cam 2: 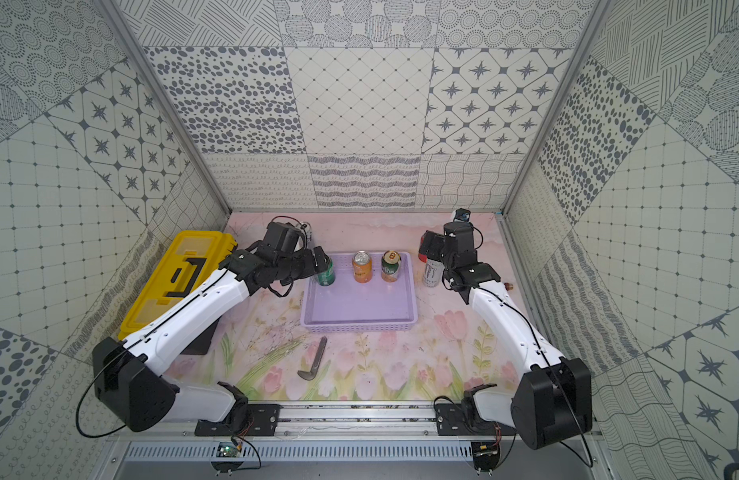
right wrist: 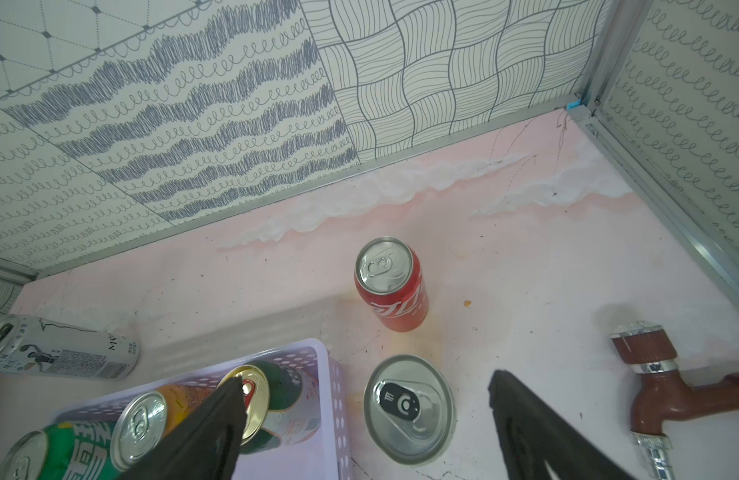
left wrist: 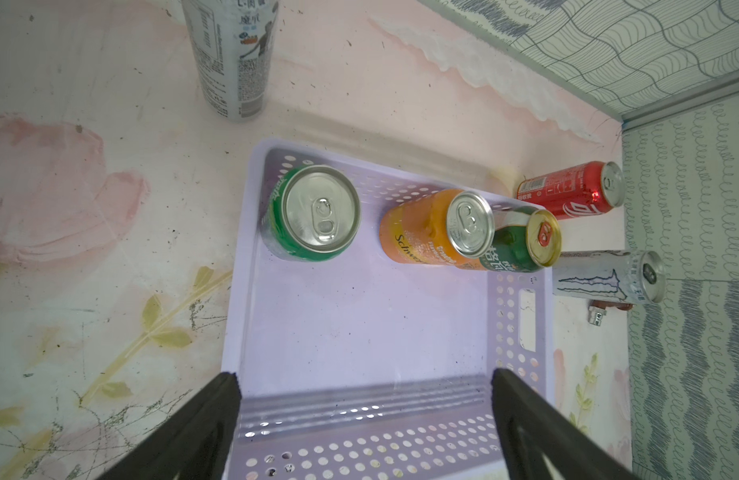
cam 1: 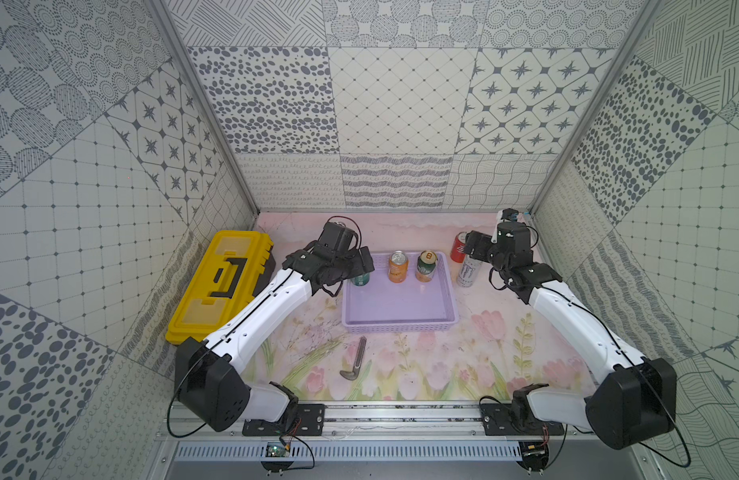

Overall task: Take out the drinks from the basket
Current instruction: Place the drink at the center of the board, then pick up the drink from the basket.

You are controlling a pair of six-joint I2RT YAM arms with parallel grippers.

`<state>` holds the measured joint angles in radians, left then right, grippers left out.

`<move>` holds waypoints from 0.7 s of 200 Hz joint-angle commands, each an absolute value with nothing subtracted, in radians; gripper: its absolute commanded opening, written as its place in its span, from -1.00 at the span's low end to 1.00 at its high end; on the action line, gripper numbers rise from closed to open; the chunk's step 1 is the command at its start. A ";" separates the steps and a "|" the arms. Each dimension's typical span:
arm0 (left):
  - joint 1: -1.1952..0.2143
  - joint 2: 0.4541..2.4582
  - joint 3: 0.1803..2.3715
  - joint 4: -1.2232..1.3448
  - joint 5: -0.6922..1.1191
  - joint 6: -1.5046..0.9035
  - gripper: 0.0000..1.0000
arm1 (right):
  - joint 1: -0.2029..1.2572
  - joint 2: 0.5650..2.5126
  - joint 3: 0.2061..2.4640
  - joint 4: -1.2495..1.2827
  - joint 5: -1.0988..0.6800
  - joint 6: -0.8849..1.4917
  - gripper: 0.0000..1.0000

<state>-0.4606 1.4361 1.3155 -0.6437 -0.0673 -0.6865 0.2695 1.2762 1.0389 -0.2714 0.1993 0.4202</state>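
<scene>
Three out, three in: green can [cam 1: 360, 279], orange can [cam 1: 397, 268] and dark green can [cam 1: 426, 267] stand along the 12 o'clock wall of the basket [cam 1: 397, 326]. On the counter [cam 1: 505, 353], red can [cam 1: 457, 248] and silver can [cam 1: 468, 272] stand at its 2 o'clock, second silver can [left wrist: 230, 58] at 11. Left tool [left wrist: 363, 374] released, empty, over the basket. Right tool [right wrist: 364, 377] released, jaws spread well above the silver can, not touching. Next, we judge: left tool lowers onto the green can, clenches

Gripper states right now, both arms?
Left gripper: open, empty, over the basket.
Right gripper: open, empty; silver-white can beneath, not gripped.
</scene>
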 commanded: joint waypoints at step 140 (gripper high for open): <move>-0.405 1.858 1.624 -0.794 -0.183 -0.567 0.70 | 0.279 1.250 0.977 -0.229 0.175 0.415 0.90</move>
